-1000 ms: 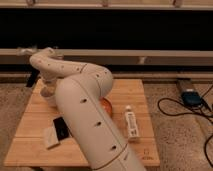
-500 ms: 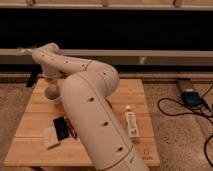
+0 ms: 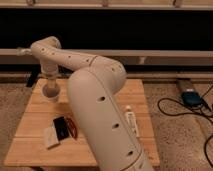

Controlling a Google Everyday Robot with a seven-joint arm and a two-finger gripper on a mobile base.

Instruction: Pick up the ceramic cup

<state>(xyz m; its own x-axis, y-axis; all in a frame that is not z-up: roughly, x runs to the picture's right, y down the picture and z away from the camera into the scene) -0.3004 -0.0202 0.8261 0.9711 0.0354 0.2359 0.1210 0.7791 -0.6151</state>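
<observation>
Ceramic cup (image 3: 51, 92): small, pale, sitting at the far left part of the wooden table (image 3: 35, 150), near the back edge. It is appearing directly beneath the arm's wrist.

Gripper (image 3: 50, 82): pointing down over the cup, at the end of the white arm (image 3: 95, 100) that is reaching from the lower centre across to the left. Whether it is touching the cup cannot be made out.

Other items on the table:
- a dark flat object (image 3: 61, 128) lying toward the front left, with a pale flat object (image 3: 50, 136) just beside it on the left;
- a thin reddish edge (image 3: 73, 128) showing just beside the arm;
- a slim white bottle (image 3: 131, 121) lying on its side to the right of the arm.

Floor, right of the table: a blue device (image 3: 191, 97) with black cables (image 3: 172, 112) trailing from it.
</observation>
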